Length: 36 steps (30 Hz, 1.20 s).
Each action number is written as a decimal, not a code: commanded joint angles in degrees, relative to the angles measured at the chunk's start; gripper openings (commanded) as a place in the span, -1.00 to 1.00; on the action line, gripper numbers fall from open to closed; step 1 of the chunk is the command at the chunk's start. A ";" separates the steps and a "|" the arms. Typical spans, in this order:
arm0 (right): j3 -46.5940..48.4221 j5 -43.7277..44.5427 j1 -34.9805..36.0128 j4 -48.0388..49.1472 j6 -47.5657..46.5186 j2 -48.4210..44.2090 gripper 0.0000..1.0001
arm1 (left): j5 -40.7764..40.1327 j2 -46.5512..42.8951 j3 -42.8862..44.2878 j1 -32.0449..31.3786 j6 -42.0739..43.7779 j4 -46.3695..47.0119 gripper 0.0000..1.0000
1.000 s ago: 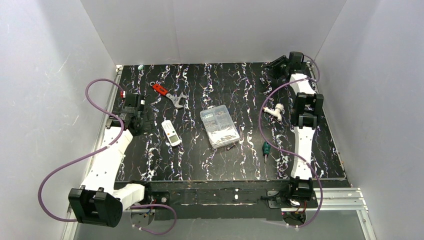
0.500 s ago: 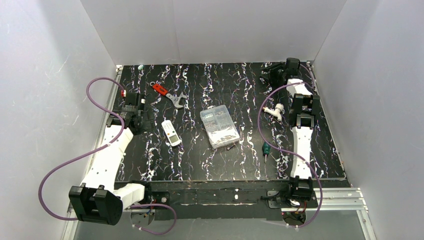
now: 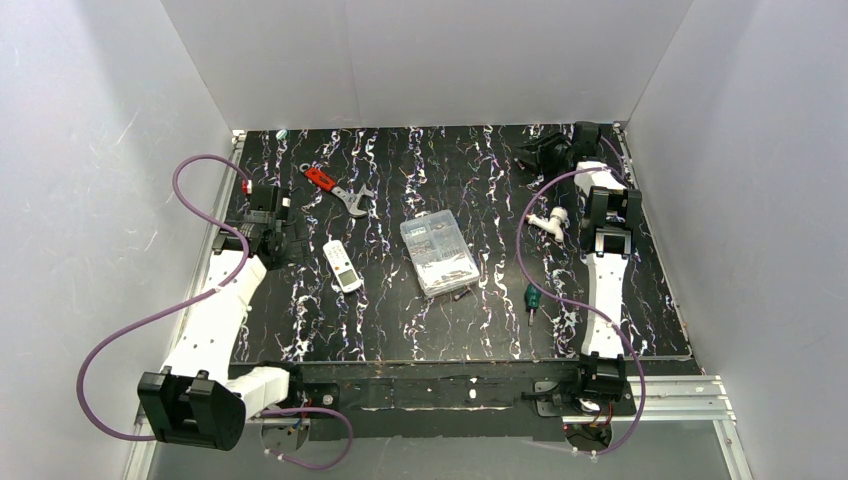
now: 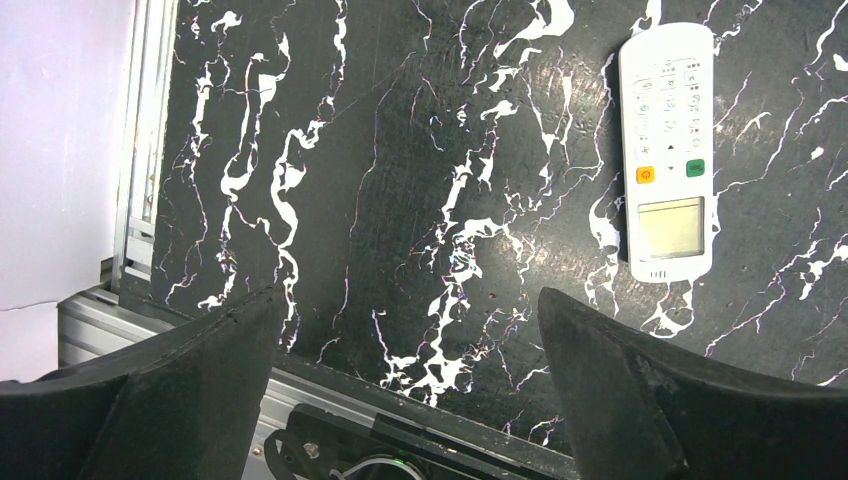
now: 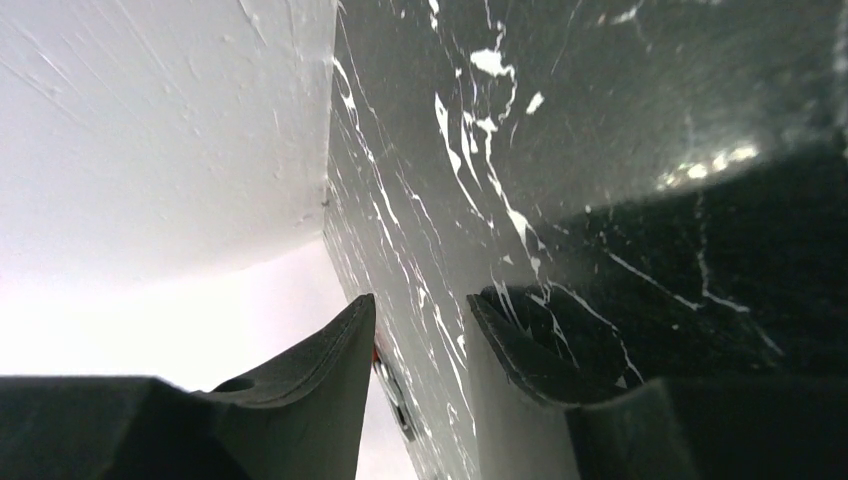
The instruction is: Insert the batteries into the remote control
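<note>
Left gripper (image 4: 405, 310) hangs over the surface (image 3: 400, 330) close to its left edge, jaws spread as wide as they go, nothing between them. The fingers (image 4: 160, 400) are matte black, blunt, with a slightly grainy skin. The remote control (image 4: 668, 150) lies flat and face up just beyond the left gripper, apart from it, in the left half of the surface about midway between the near and far edges. It is a slim glossy white plastic slab with rounded corners, a pale grey display, rows of small buttons, one orange and one green. The surface is black with white marble-like veining and a slight sheen, and has a metal rail along its left edge. Right gripper (image 5: 420, 300) is up at the far right corner, jaws partly open with a narrow gap, holding nothing that I can see. Its wrist view is veined black surface, the white wall and a bit of the wrench. A clear plastic compartment box (image 3: 438, 255) of small parts, rectangular, sits near the centre. An adjustable wrench (image 3: 338, 190), grey metal with a red handle, lies toward the far left corner. A green-handled screwdriver (image 3: 531, 300) lies right of centre toward the near edge. A small white plastic fitting (image 3: 550, 220) sits near the right edge beside the right arm. Purple cables loop off both arms.
</note>
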 commanded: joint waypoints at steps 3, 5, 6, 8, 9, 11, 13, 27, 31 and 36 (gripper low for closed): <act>0.49 -7.22 0.07 -6.71 -5.39 -1.43 -0.07 | -0.79 -1.51 0.87 -0.14 -0.13 -4.60 0.99; 1.71 -7.72 0.13 -8.72 -6.93 -1.13 -0.07 | -0.67 -1.69 0.80 -0.14 -0.23 -4.77 0.99; 2.22 -7.90 0.25 -9.72 -7.58 -1.07 -0.07 | -0.66 -1.72 0.75 -0.14 -0.28 -4.80 0.99; 2.87 -8.47 0.42 -11.35 -8.99 -1.02 -0.07 | -0.65 -2.00 0.61 -0.14 -0.31 -4.85 0.99; 3.11 -8.76 0.53 -12.05 -9.66 -1.02 -0.07 | -0.70 -2.05 0.60 -0.14 -0.32 -4.86 0.99; 3.26 -9.31 0.88 -13.27 -11.11 -1.24 -0.07 | -0.74 -2.36 0.39 -0.14 -0.33 -4.82 0.99; 3.18 -9.56 1.31 -15.04 -12.82 -1.61 -0.07 | -0.83 -2.55 0.28 -0.14 -0.31 -4.93 0.99; -0.74 -7.38 5.46 -24.85 -27.72 -7.17 -0.04 | -0.30 -4.36 -0.85 -0.14 -0.66 -5.12 0.99; -0.34 -2.32 5.82 -28.94 -34.25 -9.61 0.01 | -0.29 -4.98 -0.88 -0.14 -0.50 -5.54 0.99; 1.00 3.26 6.52 -35.09 -42.49 -12.30 0.09 | -0.05 -6.24 -1.22 -0.14 -0.70 -6.02 0.99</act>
